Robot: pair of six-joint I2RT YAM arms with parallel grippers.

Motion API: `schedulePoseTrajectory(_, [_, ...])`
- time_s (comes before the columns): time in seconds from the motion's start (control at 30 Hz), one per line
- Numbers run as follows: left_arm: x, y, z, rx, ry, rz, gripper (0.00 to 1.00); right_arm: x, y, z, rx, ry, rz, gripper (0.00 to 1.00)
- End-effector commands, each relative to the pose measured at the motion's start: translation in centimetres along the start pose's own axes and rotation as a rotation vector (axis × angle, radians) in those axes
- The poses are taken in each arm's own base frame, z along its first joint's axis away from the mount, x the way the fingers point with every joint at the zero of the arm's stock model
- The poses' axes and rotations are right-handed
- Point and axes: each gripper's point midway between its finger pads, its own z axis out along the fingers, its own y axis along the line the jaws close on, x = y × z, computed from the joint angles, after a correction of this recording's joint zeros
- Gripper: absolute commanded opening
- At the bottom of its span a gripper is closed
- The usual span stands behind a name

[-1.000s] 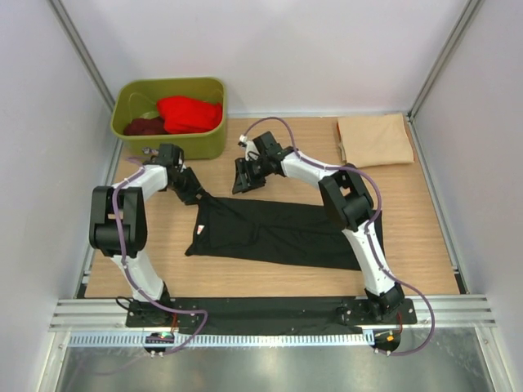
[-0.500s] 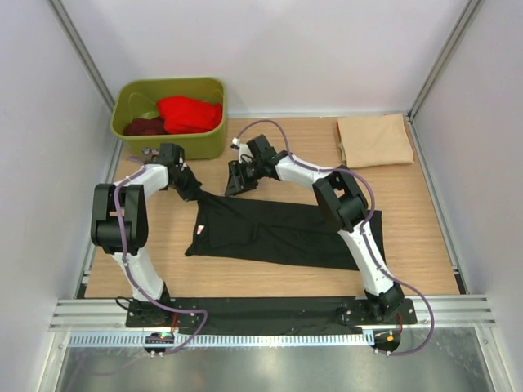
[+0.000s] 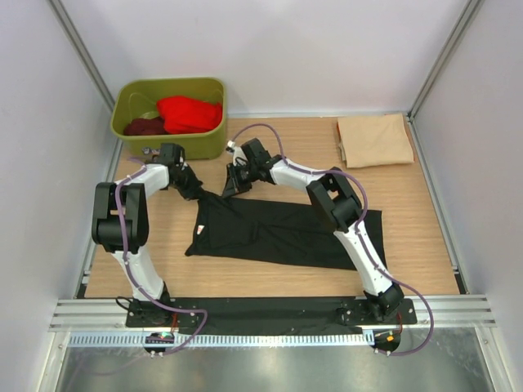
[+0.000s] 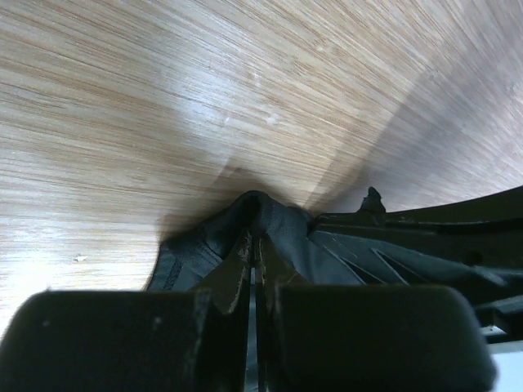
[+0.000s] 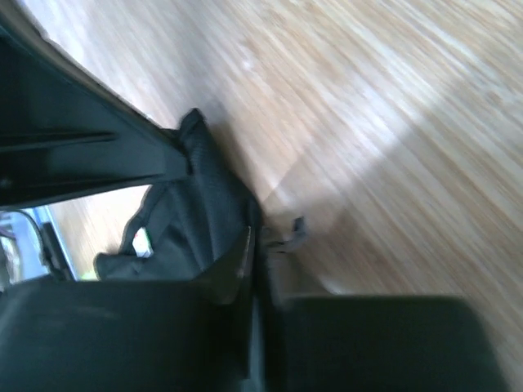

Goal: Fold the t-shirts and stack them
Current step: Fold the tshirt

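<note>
Left claw (image 3: 194,193) and right claw (image 3: 231,189) both pinched the black t-shirt (image 3: 278,233).
Their tips were pressed together on its far edge, left end; the shirt lay spread mid-worktop (image 3: 417,233), the beige t-shirt (image 3: 374,140) folded far right.

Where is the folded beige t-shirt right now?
In the top view, the beige t-shirt lies folded at the far right of the table, apart from the black t-shirt.

White panel walls (image 3: 286,49); light wooden tabletop (image 3: 425,220); aluminium rail (image 3: 458,314) along near edge; even light
</note>
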Motion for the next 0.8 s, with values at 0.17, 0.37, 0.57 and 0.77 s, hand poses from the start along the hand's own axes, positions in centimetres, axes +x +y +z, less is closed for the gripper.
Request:
schedulePoseTrajectory(0.17, [-1.7, -0.8, -0.6, 0.001, -0.058, 0.024, 0.00, -1.5, -2.7, -0.8, 0.140, -0.091, 0.035, 0.01])
schedulePoseTrajectory(0.37, [-2.0, 0.5, -0.5, -0.074, -0.066, 0.045, 0.00, -3.1, -3.2, -2.0, 0.159, -0.164, 0.062, 0.01])
schedulePoseTrajectory(0.57, [-2.2, 0.8, -0.2, -0.095, -0.064, 0.043, 0.00, -4.0, -3.3, -2.4, 0.170, -0.208, 0.054, 0.01])
schedulePoseTrajectory(0.77, [-2.5, -0.3, -0.9, -0.069, -0.057, 0.046, 0.33, -4.1, -4.5, -2.7, 0.226, -0.215, 0.080, 0.01])
